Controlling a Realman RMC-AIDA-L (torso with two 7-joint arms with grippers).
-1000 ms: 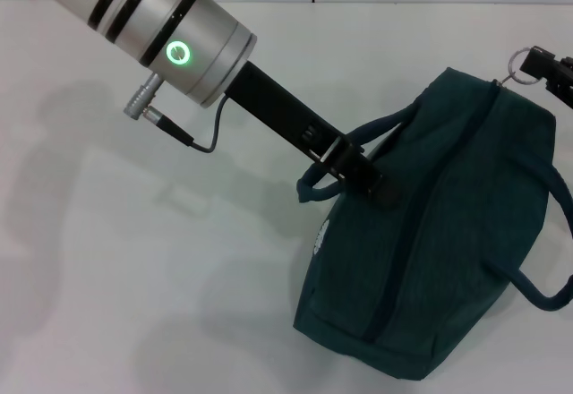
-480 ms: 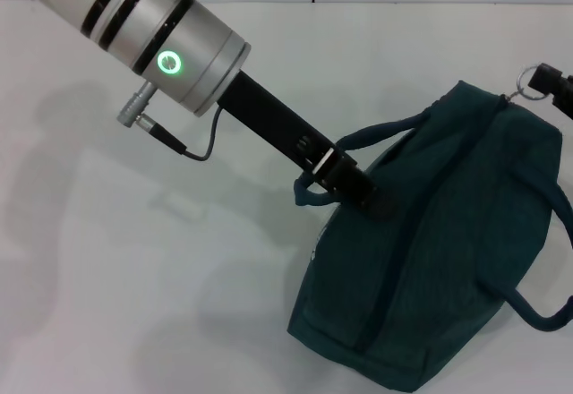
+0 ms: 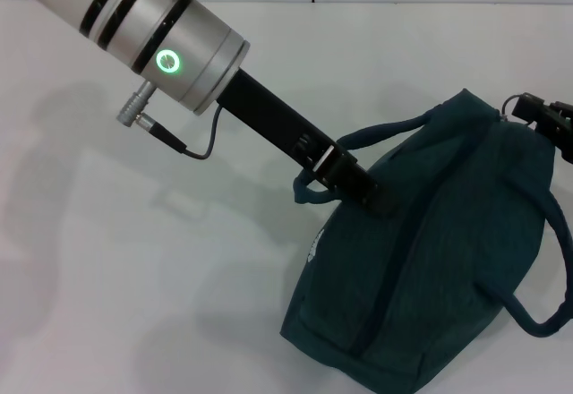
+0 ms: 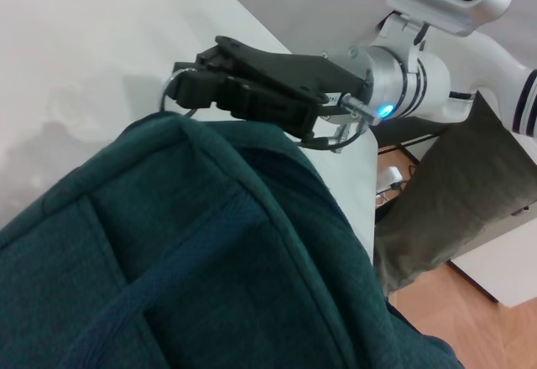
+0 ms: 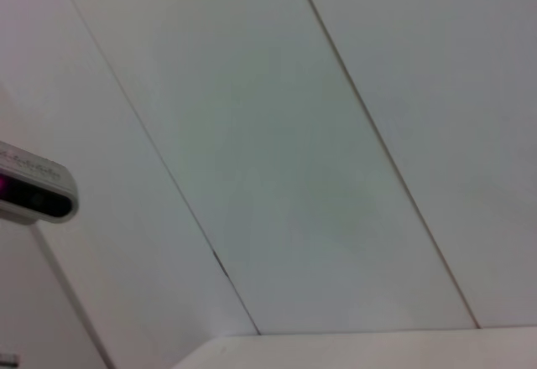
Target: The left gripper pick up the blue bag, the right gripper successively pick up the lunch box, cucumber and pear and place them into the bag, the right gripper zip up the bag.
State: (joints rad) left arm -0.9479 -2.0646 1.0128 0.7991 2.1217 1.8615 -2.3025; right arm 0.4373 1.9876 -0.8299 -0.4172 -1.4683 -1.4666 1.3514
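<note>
We see the left end effector closed on the cloth of the bag, which rests on the surface. The right end effector clamps its zipper ring.

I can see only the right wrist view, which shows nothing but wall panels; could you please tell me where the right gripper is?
Observer: The right gripper is at one end of the blue bag, shut on its ring zipper pull.
Operator: Thank you. What is the left gripper doing?
Observer: The left gripper is shut on the bag's cloth, and the bag leans on the white table.
Operator: Is the bag open?
Observer: No. In the head view the zip line runs closed along its top, and no foil lining shows.
</note>
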